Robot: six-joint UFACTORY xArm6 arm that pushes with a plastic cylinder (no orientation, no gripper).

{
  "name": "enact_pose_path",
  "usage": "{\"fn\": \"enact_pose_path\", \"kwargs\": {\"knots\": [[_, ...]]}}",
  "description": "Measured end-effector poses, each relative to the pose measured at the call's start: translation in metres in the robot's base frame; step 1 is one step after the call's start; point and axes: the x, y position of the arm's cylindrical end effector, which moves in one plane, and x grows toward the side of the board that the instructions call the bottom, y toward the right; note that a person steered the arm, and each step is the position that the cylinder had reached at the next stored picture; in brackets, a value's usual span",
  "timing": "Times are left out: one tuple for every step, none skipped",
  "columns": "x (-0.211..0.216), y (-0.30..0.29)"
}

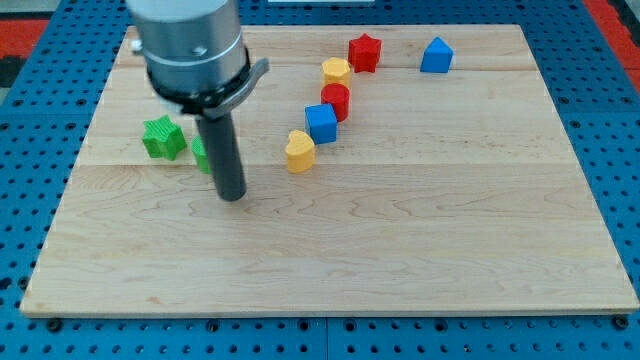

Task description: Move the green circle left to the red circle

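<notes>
The green circle (201, 154) sits on the board's left part, mostly hidden behind my rod. My tip (232, 196) rests on the board just right of and below it, close to or touching it. The red circle (336, 100) stands to the view's right of them, in the upper middle, between a yellow hexagon (336, 71) above and a blue cube (321, 122) below.
A green star (163, 137) lies left of the green circle. A yellow heart (299, 151) lies below the blue cube. A red star (365, 52) and a blue block (436, 55) sit near the top. The wooden board (400, 250) lies on a blue pegboard.
</notes>
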Motion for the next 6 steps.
{"fn": "enact_pose_path", "kwargs": {"knots": [[-0.02, -0.058], [-0.056, 0.012], [-0.098, 0.063], [-0.084, 0.009], [-0.121, -0.002], [-0.143, 0.062]]}}
